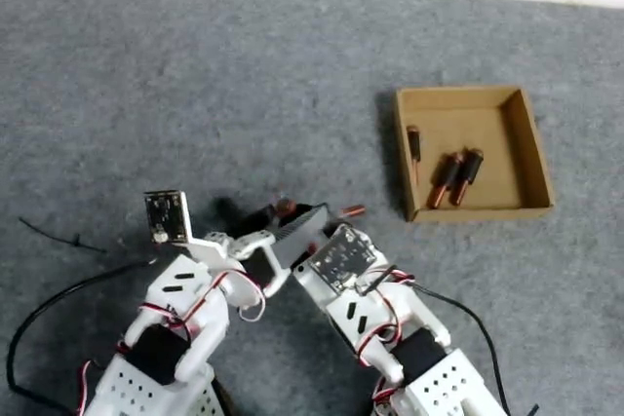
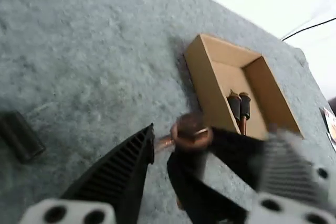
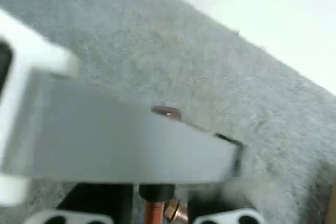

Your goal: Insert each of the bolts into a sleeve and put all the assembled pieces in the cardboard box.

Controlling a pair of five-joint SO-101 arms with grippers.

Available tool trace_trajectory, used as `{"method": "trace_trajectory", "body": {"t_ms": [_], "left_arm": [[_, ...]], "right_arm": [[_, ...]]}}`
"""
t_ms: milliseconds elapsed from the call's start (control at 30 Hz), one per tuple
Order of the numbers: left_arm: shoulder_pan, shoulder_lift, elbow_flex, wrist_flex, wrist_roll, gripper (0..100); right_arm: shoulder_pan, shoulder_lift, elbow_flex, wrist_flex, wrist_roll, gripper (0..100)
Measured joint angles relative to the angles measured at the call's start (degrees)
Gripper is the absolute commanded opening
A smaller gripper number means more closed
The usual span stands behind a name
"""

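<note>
We see the right gripper pinching a thin copper bolt between its dark jaws, just behind the left arm's wrist. The left gripper meets it over the grey carpet, with the same bolt's round copper head at its tips. We cannot tell whether this gripper grips it. A loose black cylindrical sleeve lies on the carpet, apart from both grippers. The open brown cardboard box stands near the grippers and holds three dark, copper-ended pieces.
</note>
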Motion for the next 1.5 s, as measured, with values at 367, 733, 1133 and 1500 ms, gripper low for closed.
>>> {"method": "trace_trajectory", "body": {"t_ms": [367,733,1133,1500], "left_arm": [[-18.5,0.0,-2.5,0.0,5.6,40],[-26.9,0.0,-2.5,0.0,8.4,33],[-27.4,0.0,-2.5,0.0,3.2,3],[-32.3,0.0,-0.5,0.0,-2.3,1]], "right_arm": [[0.0,0.1,0.0,0.0,0.0,0.5],[8.0,0.1,0.0,-1.0,0.0,0.5],[17.9,0.1,0.0,-5.2,0.0,0.5],[27.8,0.2,0.0,-5.2,0.0,0.5]]}}
